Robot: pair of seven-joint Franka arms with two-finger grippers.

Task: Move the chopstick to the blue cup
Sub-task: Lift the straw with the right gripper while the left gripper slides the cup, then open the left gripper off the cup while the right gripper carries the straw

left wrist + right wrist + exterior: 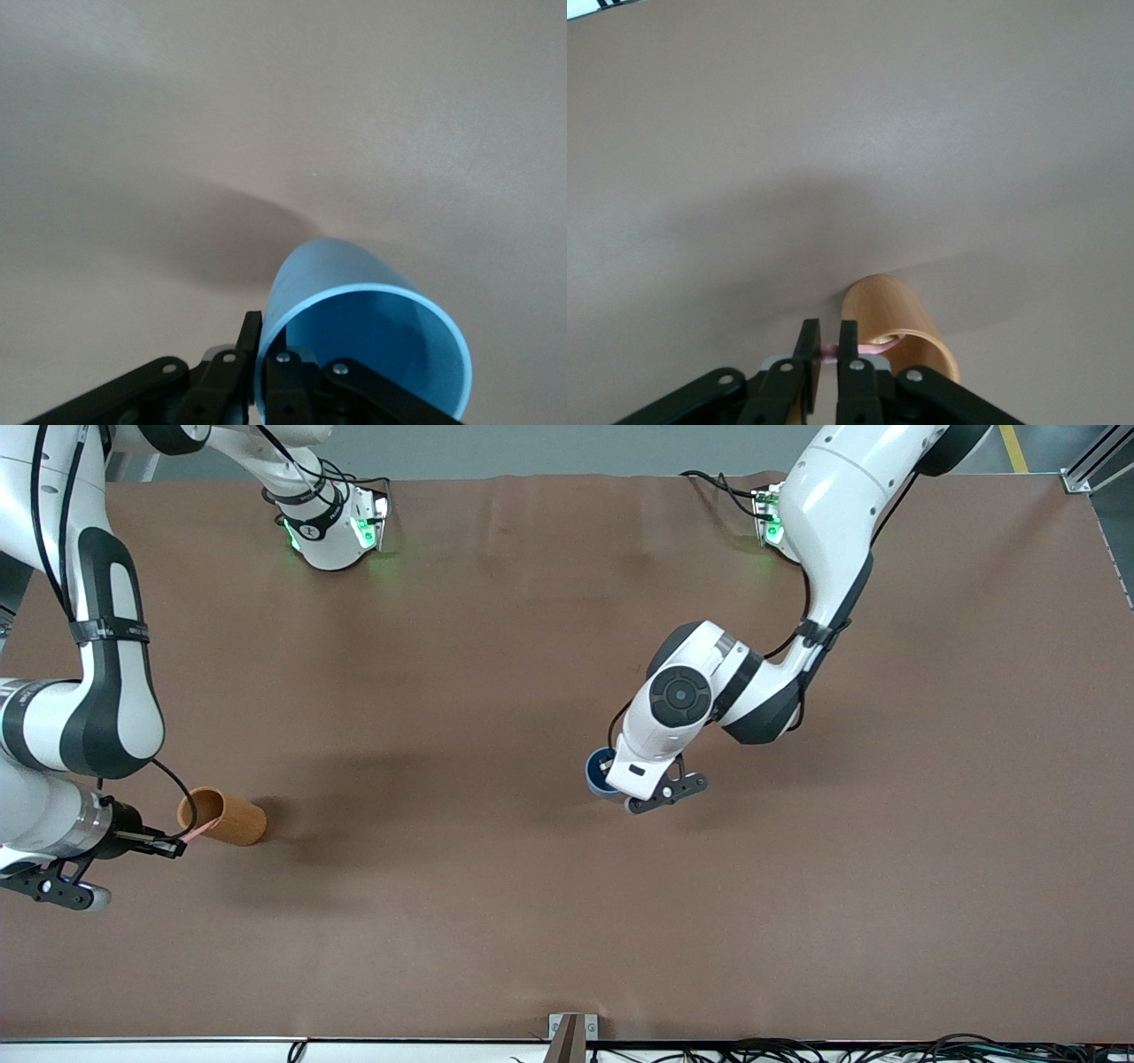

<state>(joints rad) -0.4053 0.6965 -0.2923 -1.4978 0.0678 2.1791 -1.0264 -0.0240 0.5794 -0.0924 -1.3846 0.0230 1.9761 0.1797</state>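
The light pink chopstick (200, 830) runs from my right gripper (174, 844) into the mouth of the orange-brown cup (223, 817) at the right arm's end of the table. In the right wrist view the right gripper (830, 347) is closing on the stick's end, and the stick (877, 348) bends into the cup (893, 320). My left gripper (611, 778) is over the table's middle, shut on the rim of the blue cup (598, 768). In the left wrist view one finger (250, 332) is outside the cup's wall (341, 274) and the other is inside it. The cup looks tilted.
The brown table cover (496, 903) spreads around both cups. A metal bracket (571, 1032) and cables lie at the table's edge nearest the front camera. The arms' bases (332, 531) stand along the table's edge farthest from it.
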